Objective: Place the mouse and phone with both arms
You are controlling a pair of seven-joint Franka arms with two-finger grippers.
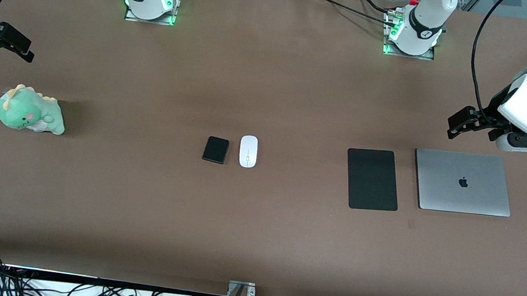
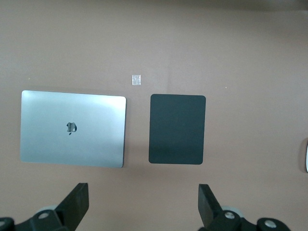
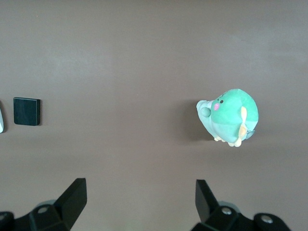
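The brown desk (image 1: 253, 236) carries a closed laptop (image 1: 462, 182) and black mat (image 1: 372, 179) toward the left arm's end. The left tool (image 2: 143, 204) hangs wide above them; the right tool (image 3: 139, 202), wide, above a green plush (image 1: 29, 115). Mid-desk, phone (image 1: 216, 149) lies just beside mouse (image 1: 248, 151).

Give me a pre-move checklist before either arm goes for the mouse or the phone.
1. Left gripper open: ok.
2. Right gripper open: ok.
3. Mouse and phone lie apart, not touching: ok.
4. Black mat bare, beside the closed laptop: ok.
5. Green dinosaur plush sits away from the phone, at the right arm's end: ok.
6. Both grippers empty: ok.
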